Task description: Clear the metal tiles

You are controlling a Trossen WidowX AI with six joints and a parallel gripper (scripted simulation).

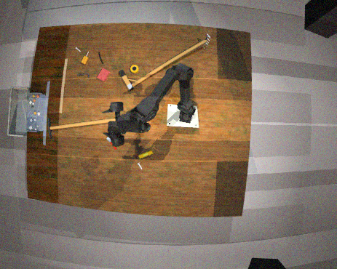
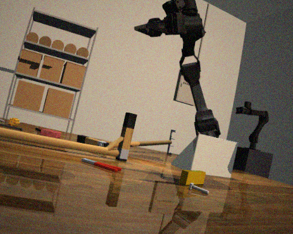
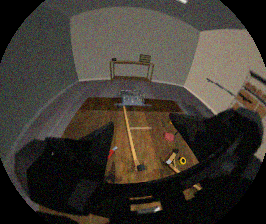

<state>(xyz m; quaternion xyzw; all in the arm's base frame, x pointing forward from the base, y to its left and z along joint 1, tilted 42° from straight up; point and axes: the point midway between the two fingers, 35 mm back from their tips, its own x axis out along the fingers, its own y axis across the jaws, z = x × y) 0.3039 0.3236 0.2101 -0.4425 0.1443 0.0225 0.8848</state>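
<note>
The long scraper (image 1: 83, 124) (image 2: 53, 141) (image 3: 133, 144) lies on the table, its pale handle running from under the arm toward the plate. Its near end has an upright, black-topped grip block (image 2: 130, 123) (image 3: 141, 168), hidden by the arm in the top view. Its dark head (image 1: 50, 127) is beside the plate's near edge. The steel bench plate (image 1: 41, 105) carries several small orange and white tiles. The catch box (image 1: 9, 112) is at the plate's far end. My gripper (image 1: 106, 123) (image 2: 136, 28) (image 3: 142, 120) is open and empty, high above the table near the scraper's grip end.
A rake (image 1: 170, 61) lies to one side, with yellow tape (image 1: 134, 68), a red block (image 1: 103, 74) and a wooden strip (image 1: 63, 86). A red-handled tool (image 2: 107, 166), a yellow block (image 1: 145, 155) (image 2: 192, 177) and a bolt (image 1: 140, 166) (image 2: 199, 189) lie on the other side.
</note>
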